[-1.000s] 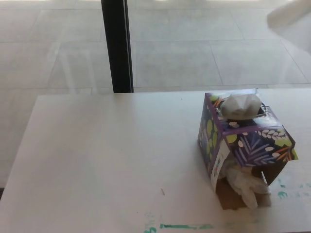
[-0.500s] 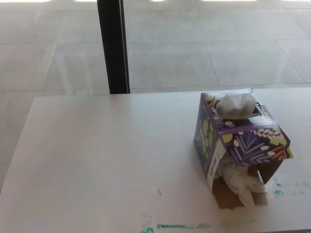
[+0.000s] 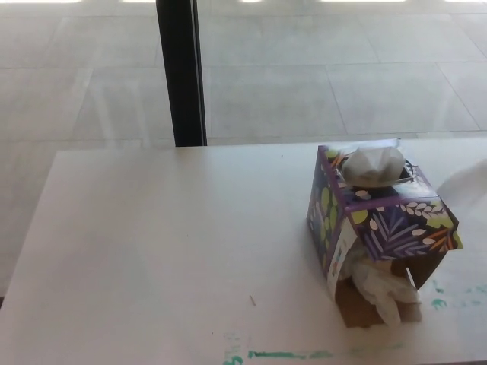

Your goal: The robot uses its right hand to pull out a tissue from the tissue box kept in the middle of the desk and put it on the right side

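Note:
A purple tissue box point(image 3: 380, 228) with a leaf pattern stands on the white desk point(image 3: 167, 251), right of the middle. A white tissue point(image 3: 372, 165) sticks up from its top slot. The box's near side is torn open, and crumpled tissue point(image 3: 380, 285) spills out of it onto the desk. At the picture's right edge a pale, blurred white sheet point(image 3: 467, 188) shows by the desk's right side; I cannot tell whether it rests on the surface. Neither of my hands shows.
Green paint marks point(image 3: 285, 353) run along the desk's near edge. Beyond the far edge lies a tiled floor with a black post point(image 3: 181, 72) standing on it.
A blurred white shape at the top right one second ago is gone. A pale white sheet now shows at the right edge beside the box. The camera has shifted slightly.

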`<state>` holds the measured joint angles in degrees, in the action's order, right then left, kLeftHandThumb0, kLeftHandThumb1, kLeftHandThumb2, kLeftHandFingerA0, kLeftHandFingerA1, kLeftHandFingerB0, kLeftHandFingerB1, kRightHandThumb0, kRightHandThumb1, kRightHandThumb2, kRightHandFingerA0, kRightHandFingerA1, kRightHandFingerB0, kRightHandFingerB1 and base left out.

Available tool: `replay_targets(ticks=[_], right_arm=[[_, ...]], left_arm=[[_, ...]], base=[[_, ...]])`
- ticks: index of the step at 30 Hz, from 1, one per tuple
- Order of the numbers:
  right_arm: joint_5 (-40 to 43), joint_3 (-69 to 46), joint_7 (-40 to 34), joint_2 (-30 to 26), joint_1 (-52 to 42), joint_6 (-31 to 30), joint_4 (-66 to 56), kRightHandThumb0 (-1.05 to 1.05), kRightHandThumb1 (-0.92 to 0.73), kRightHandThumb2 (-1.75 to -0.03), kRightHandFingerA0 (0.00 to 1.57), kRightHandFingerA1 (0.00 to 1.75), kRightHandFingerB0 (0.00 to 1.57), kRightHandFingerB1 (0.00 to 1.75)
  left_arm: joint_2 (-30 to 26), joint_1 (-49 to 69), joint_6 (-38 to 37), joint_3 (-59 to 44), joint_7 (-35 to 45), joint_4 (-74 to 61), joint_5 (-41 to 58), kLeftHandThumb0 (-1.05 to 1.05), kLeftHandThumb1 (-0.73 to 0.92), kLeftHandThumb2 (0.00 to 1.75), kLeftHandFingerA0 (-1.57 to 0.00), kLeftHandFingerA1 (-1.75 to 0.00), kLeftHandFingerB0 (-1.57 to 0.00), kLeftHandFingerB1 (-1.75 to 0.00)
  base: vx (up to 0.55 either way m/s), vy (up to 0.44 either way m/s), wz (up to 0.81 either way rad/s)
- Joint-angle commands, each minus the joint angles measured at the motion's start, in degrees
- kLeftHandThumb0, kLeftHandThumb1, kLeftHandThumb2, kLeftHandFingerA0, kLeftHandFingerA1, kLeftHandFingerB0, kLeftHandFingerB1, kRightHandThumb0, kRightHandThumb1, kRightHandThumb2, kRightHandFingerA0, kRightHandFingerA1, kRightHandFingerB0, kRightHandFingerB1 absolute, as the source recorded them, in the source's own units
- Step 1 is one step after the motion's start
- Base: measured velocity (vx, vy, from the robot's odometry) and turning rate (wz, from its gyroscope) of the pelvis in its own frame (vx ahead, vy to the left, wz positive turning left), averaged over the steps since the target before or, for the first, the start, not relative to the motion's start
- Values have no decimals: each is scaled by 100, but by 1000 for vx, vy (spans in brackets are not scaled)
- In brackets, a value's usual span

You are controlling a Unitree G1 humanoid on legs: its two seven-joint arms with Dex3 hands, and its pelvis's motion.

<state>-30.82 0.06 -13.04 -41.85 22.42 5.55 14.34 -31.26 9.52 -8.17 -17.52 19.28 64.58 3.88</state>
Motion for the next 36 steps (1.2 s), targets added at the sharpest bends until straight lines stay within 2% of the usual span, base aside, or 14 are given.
replay_targets(ticks=[1,2,4,7,9,10,15,16,17,20,21,31,33,36], right_arm=[[-702,707,1180,-210,-458,-939,144,-22,-71,-68,85,166,64,135],[-840,837,1235,-263,-470,-997,236,-22,-71,-68,85,166,64,135],[-1284,1326,1607,-448,-515,-1187,683,-30,-72,-65,80,136,77,86],[-1387,1554,1625,-504,-473,-1266,823,-31,-71,-70,83,145,78,94],[-1619,1784,1688,-551,-512,-1359,742,-34,-77,-69,75,150,72,79],[-1703,1895,1906,-555,-485,-1516,640,-35,-78,-65,75,140,70,67],[-1999,2305,2302,-572,-390,-1719,393,-37,-61,-59,71,127,25,29],[-2051,2348,2445,-582,-370,-1808,318,-44,-57,-60,20,69,9,22],[-2159,2440,2644,-638,-298,-1822,223,-81,-43,-75,0,13,0,0],[-2125,2475,2844,-667,-230,-1821,125,-84,-48,-81,0,10,0,0],[-2217,2495,3094,-835,-184,-1737,-150,-87,-47,-56,0,0,0,0],[-1725,2113,4059,-1203,188,-1631,-618,-96,-52,-57,0,0,0,0],[-1566,1981,4208,-1232,220,-1688,-682,-95,-50,-57,0,0,0,0],[-1063,1511,4339,-1327,336,-1755,-711,-84,-46,-55,0,0,0,0]], left_arm=[[39,-43,-82,-37,-96,51,85,-87,92,77,-66,-53,-52,-42],[41,-55,-65,-39,-94,63,87,-87,92,77,-66,-53,-52,-42],[45,-39,-83,-57,-67,39,110,-89,92,77,-66,-55,-52,-43],[52,-37,-90,-70,-87,6,120,-88,92,77,-66,-55,-53,-43],[66,-51,-80,-71,-93,43,119,-90,92,75,-63,-52,-54,-45],[78,-36,-81,-76,-97,30,125,-94,79,93,-63,-57,-48,-48],[82,-23,-86,-54,-89,-31,101,-87,92,78,-64,-55,-50,-45],[82,-36,-94,-57,-90,7,100,-87,92,77,-65,-55,-50,-44],[90,-32,-99,-56,-97,0,98,-93,81,93,-63,-58,-48,-49],[92,-24,-104,-60,-126,-13,93,-88,92,78,-64,-54,-51,-45],[93,-22,-102,-61,-118,14,93,-87,92,78,-65,-53,-52,-43],[67,-3,-56,-83,-79,22,109,-87,92,77,-66,-54,-53,-43],[68,-11,-47,-85,-95,39,108,-93,80,93,-64,-57,-49,-49],[39,-31,-41,-88,-89,52,105,-87,92,77,-66,-53,-53,-43]], base=[[0,0,0],[0,0,0],[0,0,0],[0,0,0],[0,0,0],[0,0,0],[0,0,0],[0,0,0],[0,0,0],[0,0,0],[0,0,0],[0,0,0],[0,0,0],[0,0,0]])
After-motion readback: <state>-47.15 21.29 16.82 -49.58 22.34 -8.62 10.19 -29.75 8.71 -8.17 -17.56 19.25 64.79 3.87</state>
